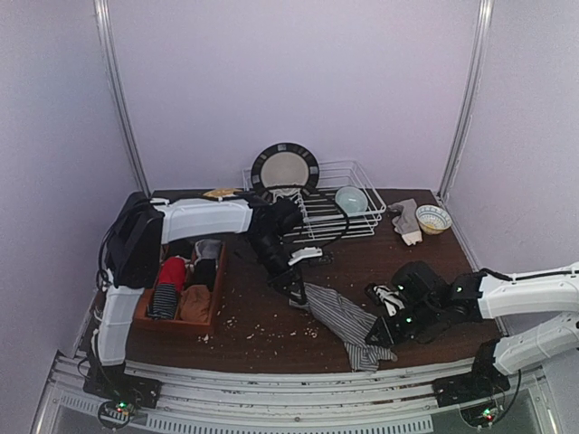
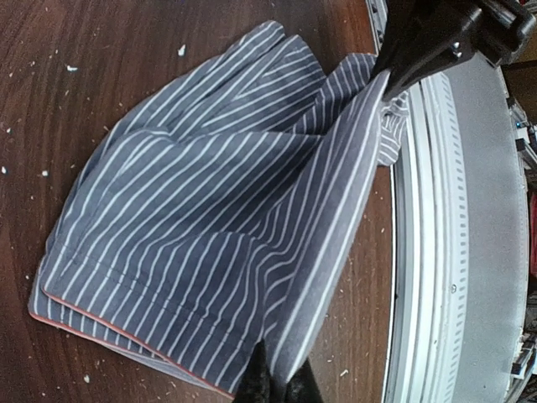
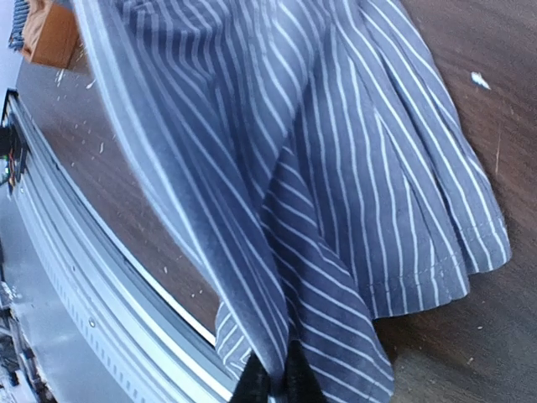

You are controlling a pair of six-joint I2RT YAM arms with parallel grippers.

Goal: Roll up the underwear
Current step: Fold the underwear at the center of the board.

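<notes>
The left gripper (image 2: 274, 384) and right gripper (image 3: 270, 382) each pinch the striped underwear (image 2: 210, 227); I'd pull it taut, then lay it flat before rolling.

Wire rack (image 1: 317, 221) at back holding dark-rimmed plate (image 1: 285, 168) (upright), pale bowl (image 1: 351, 199); crumbs (image 1: 271, 333) on table (image 1: 357, 267).

We find open bench (image 1: 244, 294) between wooden tray (image 1: 220, 276) and striped underwear (image 1: 339, 318). Underwear, stretched from left fingers (image 1: 295, 295) to right fingers (image 1: 378, 334), bars centre front. Wire rack (image 1: 357, 217) closes back. Small bowl (image 1: 432, 219) sits in back right corner. Left arm (image 1: 204, 219) overhangs tray's far end. Bare strip between rack and right arm (image 1: 525, 294).
</notes>
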